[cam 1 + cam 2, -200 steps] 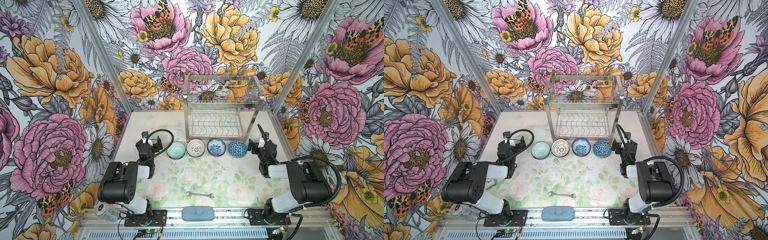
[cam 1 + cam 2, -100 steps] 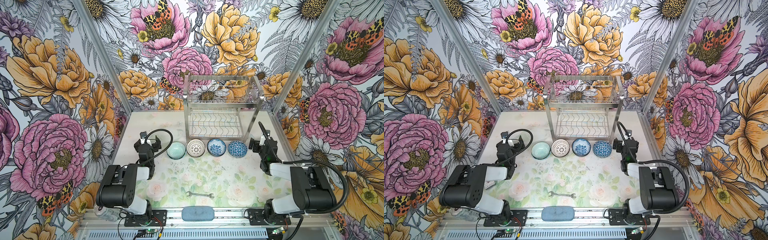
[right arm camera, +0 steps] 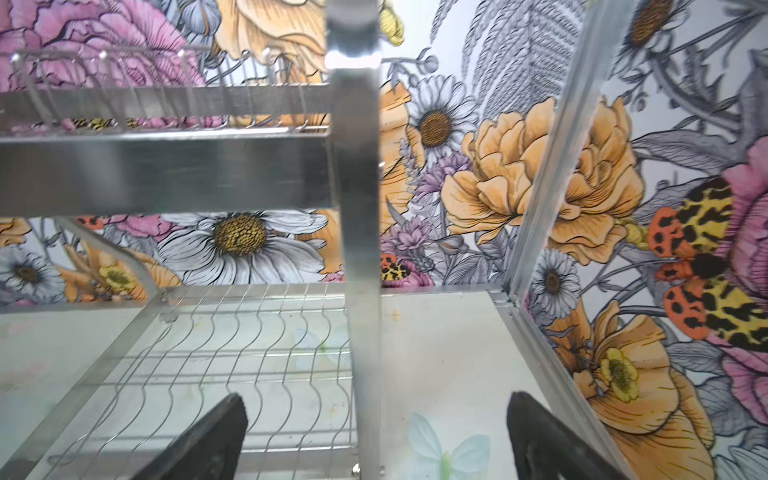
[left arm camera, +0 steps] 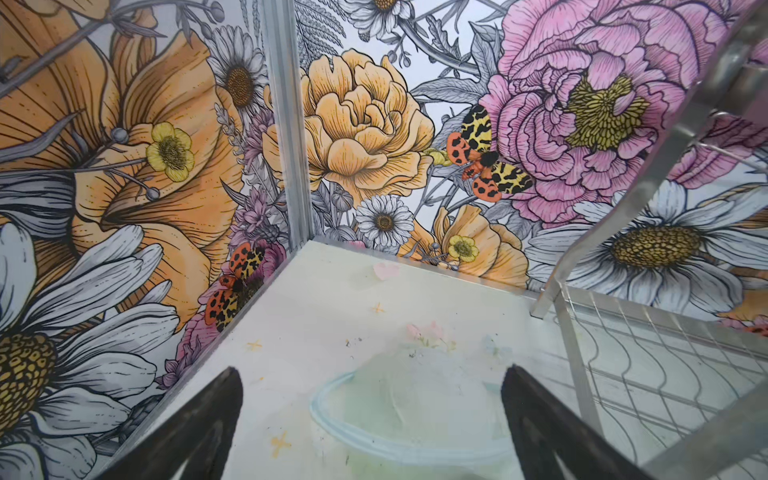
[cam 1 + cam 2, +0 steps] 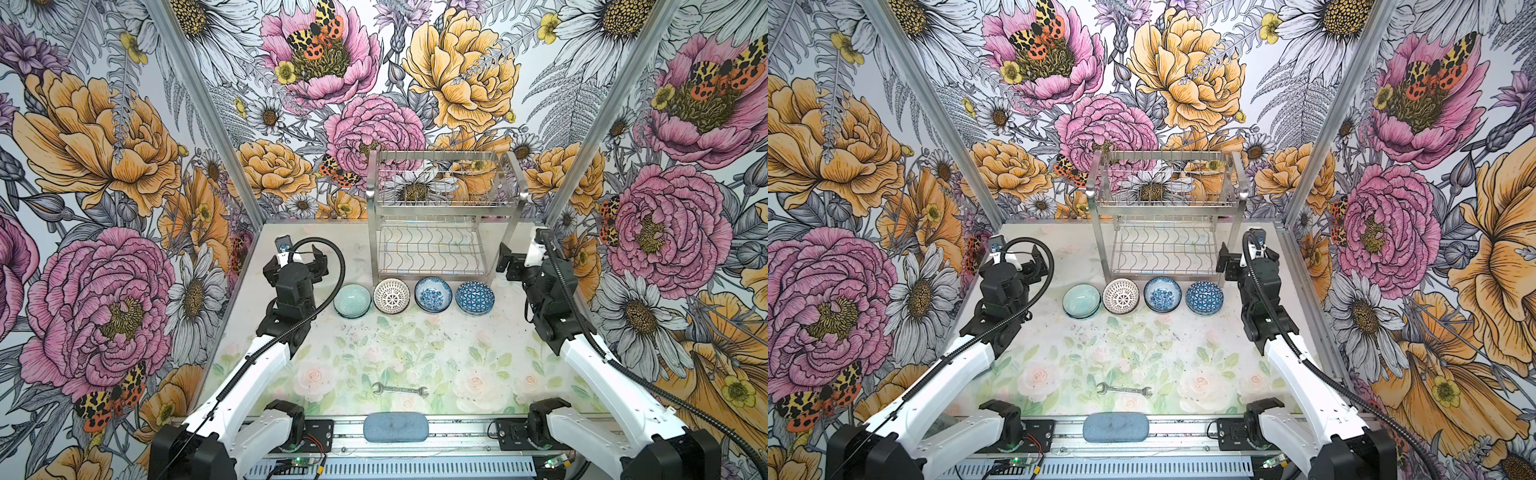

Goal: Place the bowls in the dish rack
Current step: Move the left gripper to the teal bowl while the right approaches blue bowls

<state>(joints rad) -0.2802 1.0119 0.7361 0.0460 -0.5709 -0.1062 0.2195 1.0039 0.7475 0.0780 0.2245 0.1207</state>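
In front of the dish rack (image 5: 440, 216) (image 5: 1163, 216), in both top views, the bowls stand upright in a row on the table: mint green (image 5: 352, 300), white lattice (image 5: 391, 294), blue floral (image 5: 433, 293) and blue triangle-patterned (image 5: 475, 297). My left gripper (image 5: 297, 258) hangs open just left of the mint bowl. In the left wrist view that bowl's pale rim (image 4: 332, 419) lies low between the spread fingers of the gripper (image 4: 372, 370), which hold nothing. My right gripper (image 5: 519, 259) is open and empty beside the rack's front right leg (image 3: 359, 249), which stands straight ahead of the gripper (image 3: 377, 397).
A steel wrench (image 5: 400, 390) lies on the floral mat near the front. A blue-grey pad (image 5: 395, 428) rests on the front rail. Flowered walls with aluminium corner posts (image 5: 199, 116) close in the left, back and right sides.
Both arms have unfolded from a low tucked pose and stretched forward. Both grippers have risen and moved toward the rack. The bowls have not moved and both grippers stay open.
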